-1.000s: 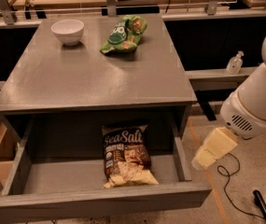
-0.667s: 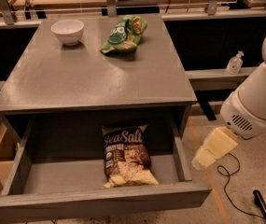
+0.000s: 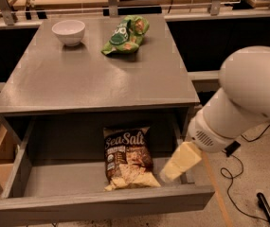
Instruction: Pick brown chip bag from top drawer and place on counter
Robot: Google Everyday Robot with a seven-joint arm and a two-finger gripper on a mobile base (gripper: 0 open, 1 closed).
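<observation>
In the open top drawer (image 3: 54, 182), below the front edge of the worktop (image 3: 77, 77), the brown chip bag (image 3: 126, 156) lies flat on the grey drawer floor, printed face up. Its white "Sea Salt" lettering is toward the back of the drawer and its pale chip picture and cream edge are toward the drawer front. The bag sits slightly right of the drawer's centre, apart from both side walls.

The gripper (image 3: 179, 162), pale yellow in colour, is at the right end of the drawer, angled downward and to the left. Its tip is just beside the lower right corner of the bag, close to the drawer's right wall. Contact with the bag cannot be confirmed, and whether the gripper is parted or closed cannot be told. The white arm (image 3: 248, 96) enters from the right of the view, clear of the worktop edge.

On the worktop, a white bowl (image 3: 68, 31) stands upright near the far left corner. A green chip bag (image 3: 125, 35) lies crumpled near the far edge, to the right of the bowl and apart from it.

On the floor to the right, dark cables (image 3: 232, 173) run beneath the arm
</observation>
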